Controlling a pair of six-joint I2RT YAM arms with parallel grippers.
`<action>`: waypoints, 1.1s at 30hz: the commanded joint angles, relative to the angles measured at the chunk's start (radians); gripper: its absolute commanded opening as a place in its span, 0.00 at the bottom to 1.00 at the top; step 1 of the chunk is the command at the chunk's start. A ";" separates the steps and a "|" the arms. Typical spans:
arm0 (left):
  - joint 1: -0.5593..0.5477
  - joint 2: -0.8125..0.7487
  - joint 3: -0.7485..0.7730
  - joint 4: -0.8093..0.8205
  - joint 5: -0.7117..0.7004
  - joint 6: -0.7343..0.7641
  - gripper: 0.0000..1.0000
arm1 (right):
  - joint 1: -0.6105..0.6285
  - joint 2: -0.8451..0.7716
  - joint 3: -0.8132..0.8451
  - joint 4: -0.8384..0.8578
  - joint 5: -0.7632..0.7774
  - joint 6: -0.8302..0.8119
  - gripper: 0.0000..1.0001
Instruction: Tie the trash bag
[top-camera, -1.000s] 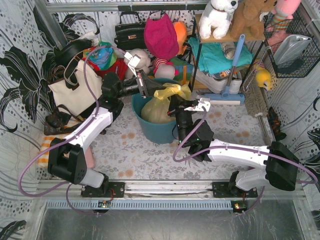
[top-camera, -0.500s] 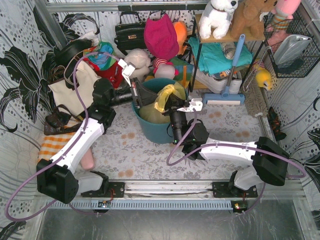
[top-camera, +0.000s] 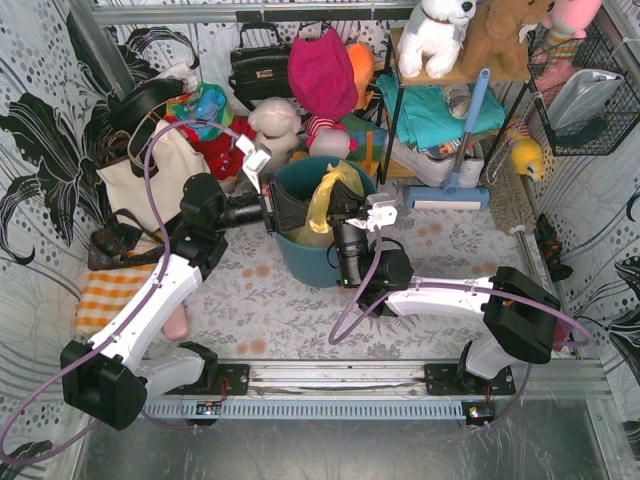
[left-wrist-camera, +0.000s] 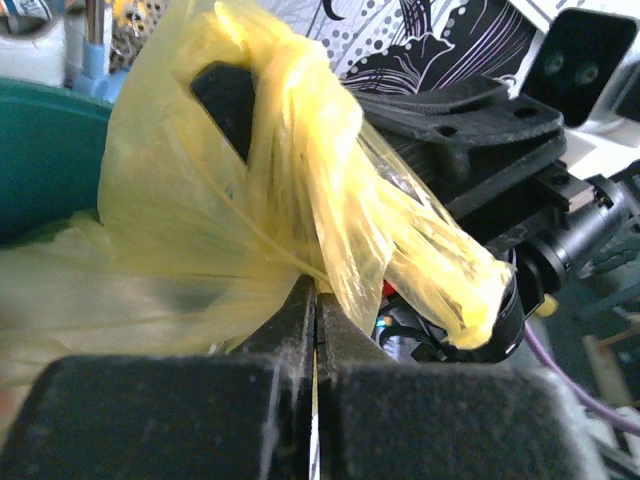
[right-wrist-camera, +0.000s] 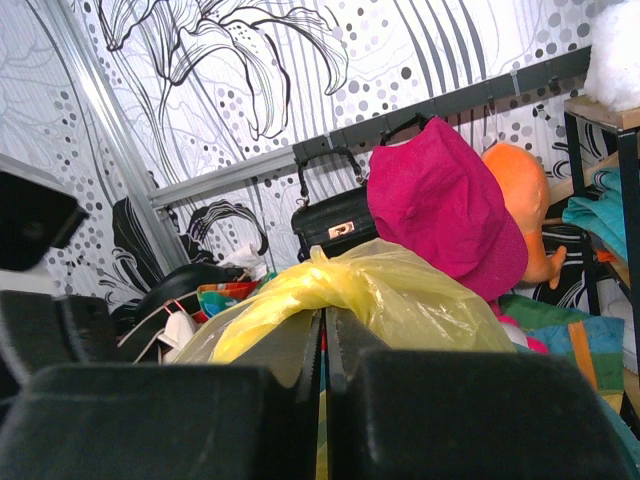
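The yellow translucent trash bag (top-camera: 322, 205) sits inside the teal round bin (top-camera: 312, 262) at mid table, its flaps pulled up. My left gripper (top-camera: 280, 208) reaches in from the left over the bin rim and is shut on a yellow flap (left-wrist-camera: 300, 180), which drapes over the right gripper in the left wrist view. My right gripper (top-camera: 340, 212) comes from the right and is shut on the other twisted flap (right-wrist-camera: 340, 290). The two grippers are close together above the bin. The bag's lower part is hidden in the bin.
A cream tote bag (top-camera: 140, 175) stands at the left. Toys, a black handbag (top-camera: 262, 65), a magenta cap (top-camera: 322, 72) and a shelf (top-camera: 440, 120) crowd the back. An orange checked cloth (top-camera: 105, 295) lies at the left edge.
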 joint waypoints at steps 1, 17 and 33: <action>-0.027 -0.034 -0.007 0.020 0.033 0.050 0.00 | 0.004 0.033 0.030 0.132 -0.055 -0.060 0.00; -0.032 -0.036 0.122 -0.366 -0.246 0.268 0.23 | 0.004 0.014 0.006 0.132 -0.404 -0.007 0.00; -0.030 -0.248 0.216 -0.542 -0.766 0.271 0.48 | 0.004 0.018 0.006 0.132 -0.470 0.000 0.00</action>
